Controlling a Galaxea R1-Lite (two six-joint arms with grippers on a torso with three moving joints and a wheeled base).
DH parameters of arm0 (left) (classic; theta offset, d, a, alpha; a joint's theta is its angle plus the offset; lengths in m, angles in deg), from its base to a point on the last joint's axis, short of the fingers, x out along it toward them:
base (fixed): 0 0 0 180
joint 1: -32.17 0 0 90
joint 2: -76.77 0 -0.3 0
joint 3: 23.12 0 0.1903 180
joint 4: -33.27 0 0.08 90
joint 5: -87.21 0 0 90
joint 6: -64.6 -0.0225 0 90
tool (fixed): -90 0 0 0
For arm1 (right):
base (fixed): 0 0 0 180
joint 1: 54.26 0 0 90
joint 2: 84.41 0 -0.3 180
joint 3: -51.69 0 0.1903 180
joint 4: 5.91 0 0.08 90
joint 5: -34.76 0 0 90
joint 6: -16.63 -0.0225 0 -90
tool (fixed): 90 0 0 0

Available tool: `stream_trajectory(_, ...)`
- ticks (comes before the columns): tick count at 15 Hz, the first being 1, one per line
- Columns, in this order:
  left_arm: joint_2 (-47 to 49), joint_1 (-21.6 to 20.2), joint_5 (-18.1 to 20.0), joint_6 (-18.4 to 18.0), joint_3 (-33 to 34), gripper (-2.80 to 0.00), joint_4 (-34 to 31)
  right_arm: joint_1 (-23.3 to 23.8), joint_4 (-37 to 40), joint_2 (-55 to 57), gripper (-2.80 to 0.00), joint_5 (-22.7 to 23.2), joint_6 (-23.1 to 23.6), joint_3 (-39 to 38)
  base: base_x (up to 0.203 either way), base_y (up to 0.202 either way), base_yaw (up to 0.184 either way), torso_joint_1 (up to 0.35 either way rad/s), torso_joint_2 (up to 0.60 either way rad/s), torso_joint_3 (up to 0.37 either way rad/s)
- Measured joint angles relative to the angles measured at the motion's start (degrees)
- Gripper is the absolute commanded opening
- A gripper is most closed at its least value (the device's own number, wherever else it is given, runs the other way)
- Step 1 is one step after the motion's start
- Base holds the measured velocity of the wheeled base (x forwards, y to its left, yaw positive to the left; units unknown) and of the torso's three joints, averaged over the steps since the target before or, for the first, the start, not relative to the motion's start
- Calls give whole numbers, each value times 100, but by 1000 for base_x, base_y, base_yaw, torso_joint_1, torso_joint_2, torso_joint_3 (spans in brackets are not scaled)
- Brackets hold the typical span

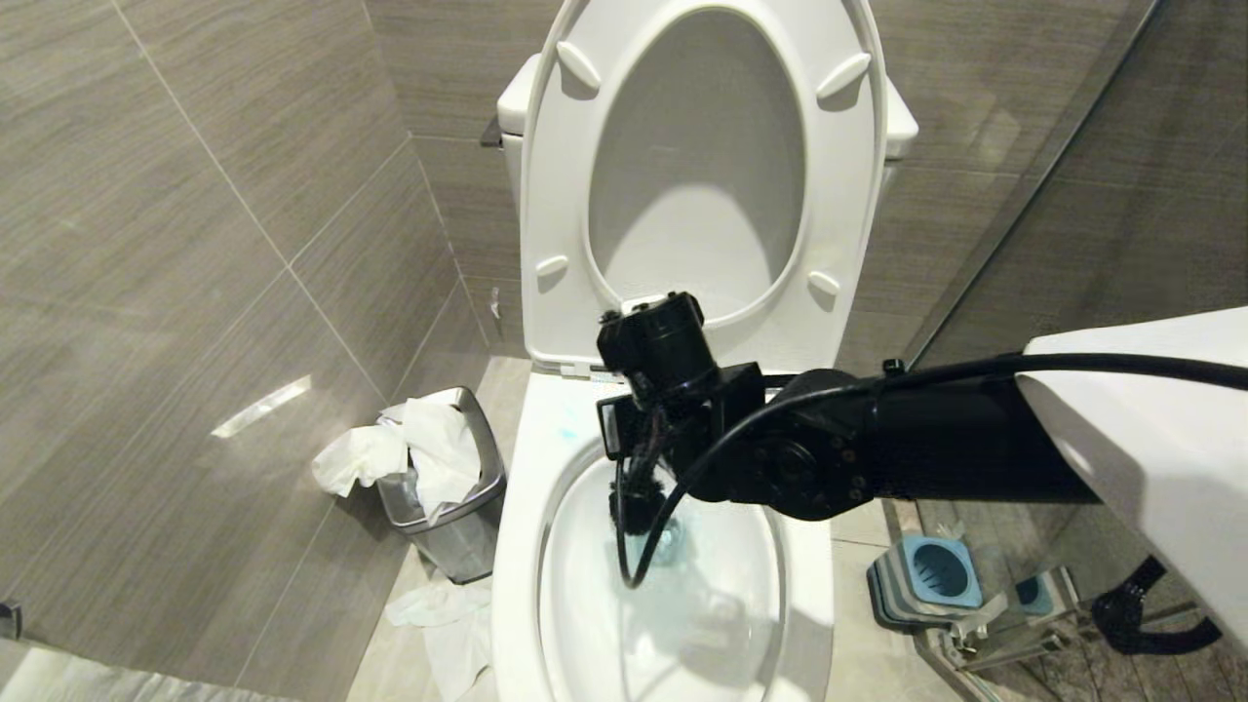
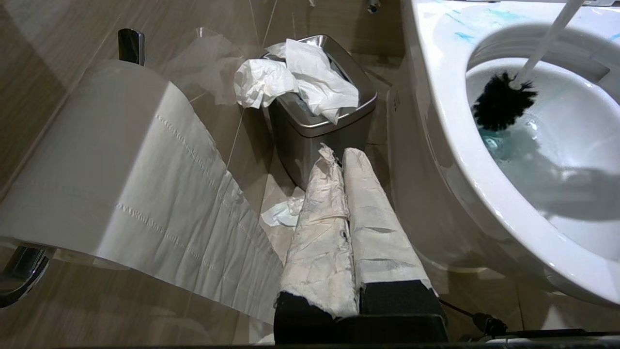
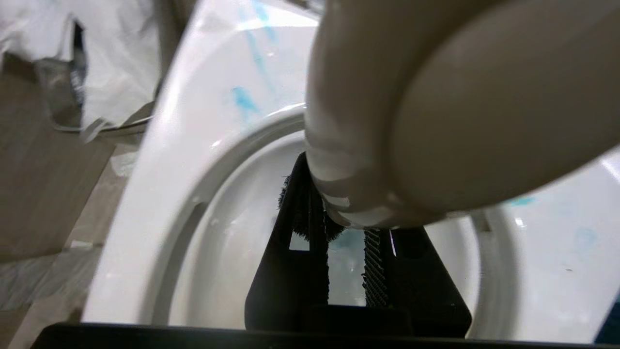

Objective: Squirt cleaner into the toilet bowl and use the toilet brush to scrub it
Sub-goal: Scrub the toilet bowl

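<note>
pinching the toilet brush (image 2: 503, 99) by its white handle, the right gripper (image 3: 346, 264) holds the black bristles in the toilet bowl (image 1: 517, 546), just above cleaner (image 2: 499, 143)-tinted water; left gripper (image 2: 339, 160) pressed together.

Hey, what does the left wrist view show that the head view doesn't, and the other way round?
Only the left wrist view: most of a toilet paper roll on its holder, the shut left gripper with paper-wrapped fingers, and the toilet brush head in full above the blue-tinted water.

Only the head view: the raised seat, the right gripper reaching into the bowl, and the blue brush holder on the floor.

Both: the toilet bowl, the blue cleaner, and the steel bin stuffed with tissue.
</note>
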Motion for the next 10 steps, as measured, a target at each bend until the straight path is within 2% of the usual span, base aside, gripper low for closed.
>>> stream_trajectory(4,0,0,-2,-1,0,-280,2,-532,6,-44,-280,4,-35,-311,0,0,0,0,0,0)
stream_trajectory(10,0,0,2,-4,0,-280,5,-998,-5,-1028,-280,1,-386,-1962,0,0,0,0,0,0)
